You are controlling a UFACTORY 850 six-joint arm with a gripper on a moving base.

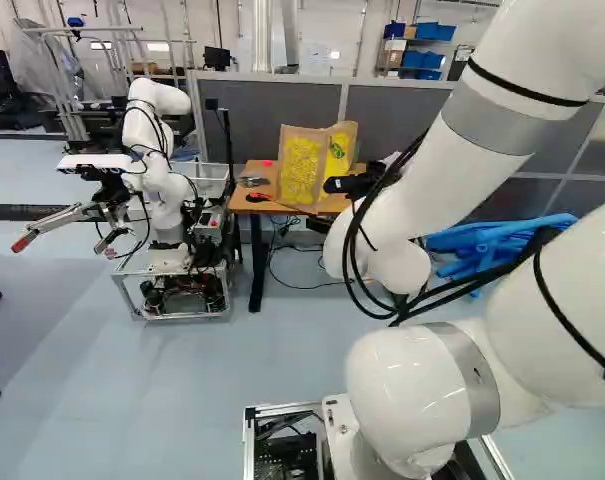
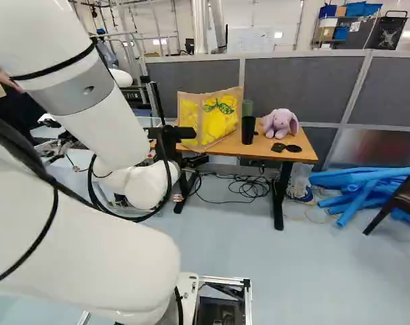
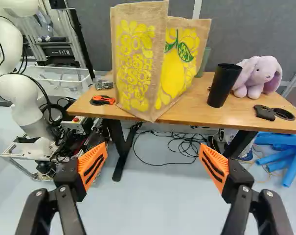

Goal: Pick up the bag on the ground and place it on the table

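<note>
"What could spoil things from here?"

"The arm [image 1: 507,105], mainly. The bag [image 3: 138,63] stands upright on the table [image 3: 199,105], its nearest bottom corner at the front edge or perhaps slightly past it — so a careless swing could tip it onto the floor [image 3: 152,196]."

"Is the gripper [image 3: 152,152] holding it?"

"No. Its two fingers stand wide apart with nothing between them, short of the table. The placing looks done; what seems left is backing away. Should it go forward instead, a finger might snag the soft side or push the bag into the dark cup [image 3: 225,85], which is tall and narrow enough to topple."

"And the room?"

"A grey partition [image 2: 293,84] runs behind the table. Off to the left in the left base view stands another robot [image 1: 167,190], close enough to the table's end that a wide sideways turn would need care. Blue tubes [image 2: 367,189] lie heaped on the floor past the other end, and loose black cables [image 3: 187,147] coil beneath — a possible snag for a moving base."

"What shares the tabletop?"

"A purple plush rabbit [image 3: 258,78], that cup beside it, then the orange-and-black tool [image 3: 102,100] near the bag's foot."
</note>
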